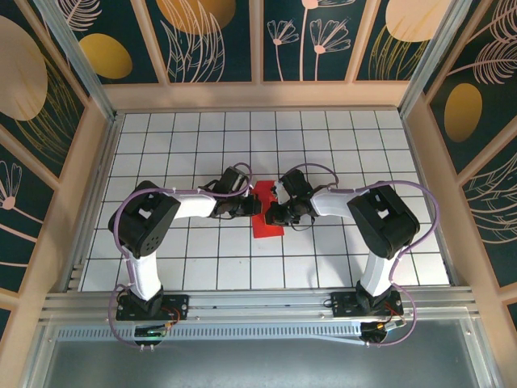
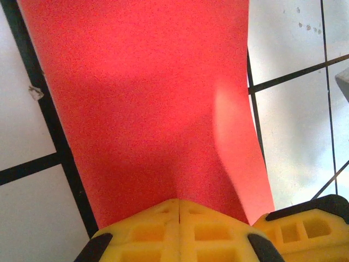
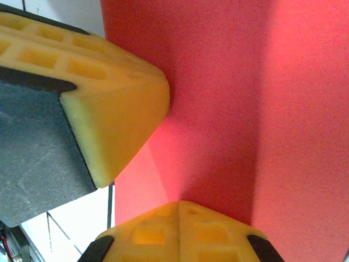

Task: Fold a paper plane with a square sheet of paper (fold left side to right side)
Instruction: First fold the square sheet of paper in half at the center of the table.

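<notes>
Both arms' closed jaws touch the plain red paper [image 1: 266,226].

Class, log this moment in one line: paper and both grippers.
red paper: on table | left gripper: shut, tip on paper | right gripper: shut, tip on paper

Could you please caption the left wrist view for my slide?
Shut left gripper against the buckled red paper on the gridded table.
</notes>
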Available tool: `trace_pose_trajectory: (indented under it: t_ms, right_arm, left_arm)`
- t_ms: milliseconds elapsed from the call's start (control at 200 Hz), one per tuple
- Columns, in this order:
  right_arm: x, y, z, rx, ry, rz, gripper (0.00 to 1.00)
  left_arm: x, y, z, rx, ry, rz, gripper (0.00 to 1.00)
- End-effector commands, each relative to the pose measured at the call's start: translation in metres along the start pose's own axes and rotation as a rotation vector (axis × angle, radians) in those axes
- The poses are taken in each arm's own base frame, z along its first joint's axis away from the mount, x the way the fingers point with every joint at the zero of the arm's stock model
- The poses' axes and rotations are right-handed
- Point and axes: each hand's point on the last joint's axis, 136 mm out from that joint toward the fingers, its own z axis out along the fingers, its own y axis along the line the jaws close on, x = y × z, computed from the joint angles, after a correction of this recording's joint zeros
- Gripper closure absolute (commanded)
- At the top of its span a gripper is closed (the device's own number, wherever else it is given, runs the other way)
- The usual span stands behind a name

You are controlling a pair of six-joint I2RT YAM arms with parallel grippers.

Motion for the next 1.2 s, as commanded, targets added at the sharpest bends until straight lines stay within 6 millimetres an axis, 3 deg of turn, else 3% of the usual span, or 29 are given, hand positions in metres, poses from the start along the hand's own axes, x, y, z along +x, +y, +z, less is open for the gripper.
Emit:
trace_pose_trajectory:
  t_ms: [0,781,1196]
  right_arm:
    - [0.029,-0.052,0.012,0.201,0.079,0.049,1.00]
    - [0.033,-0.060,0.012,0.227,0.094,0.050,1.00]
    - [0.035,-0.060,0.013,0.226,0.102,0.053,1.00]
  left_arm:
    - [0.000,0.017,0.008,-0.053,-0.002,-0.017,0.97]
    - [-0.016,0.027,-0.004,-0.088,-0.051,-0.045,1.00]
    - [-0.031,0.042,-0.012,-0.116,-0.085,-0.054,1.00]
